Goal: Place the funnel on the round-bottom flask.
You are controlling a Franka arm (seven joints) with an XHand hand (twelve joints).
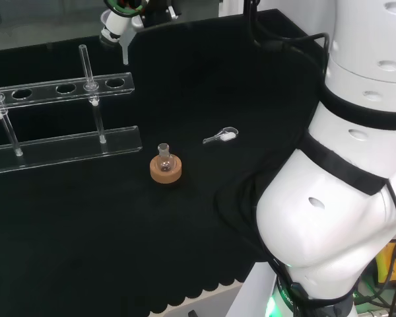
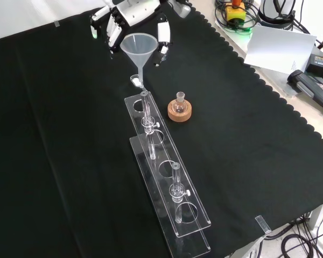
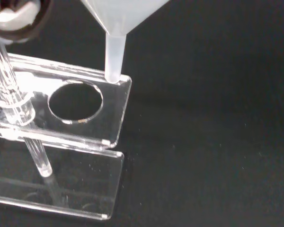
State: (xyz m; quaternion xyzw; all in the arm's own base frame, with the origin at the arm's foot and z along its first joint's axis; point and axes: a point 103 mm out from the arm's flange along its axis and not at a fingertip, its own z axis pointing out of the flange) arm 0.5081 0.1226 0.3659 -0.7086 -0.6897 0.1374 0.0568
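The hand (image 2: 132, 16) enters at the top of the front view, its fingers (image 2: 163, 33) curled down around the rim of the funnel (image 2: 139, 47); the contact itself is partly hidden behind the bowl, and the palm is cut off by the picture's edge. The funnel hangs upright, mouth up, long axis vertical, stem pointing down. In the wrist view its stem tip (image 3: 112, 75) sits over the corner of the rack (image 3: 92, 101), touching or just above, I cannot tell which. The flask (image 2: 180, 101) stands on its cork ring (image 2: 180, 113) near the rack, to the right in the front view, neck up. A small scoop (image 1: 221, 137) lies beyond on the cloth (image 2: 247, 134).
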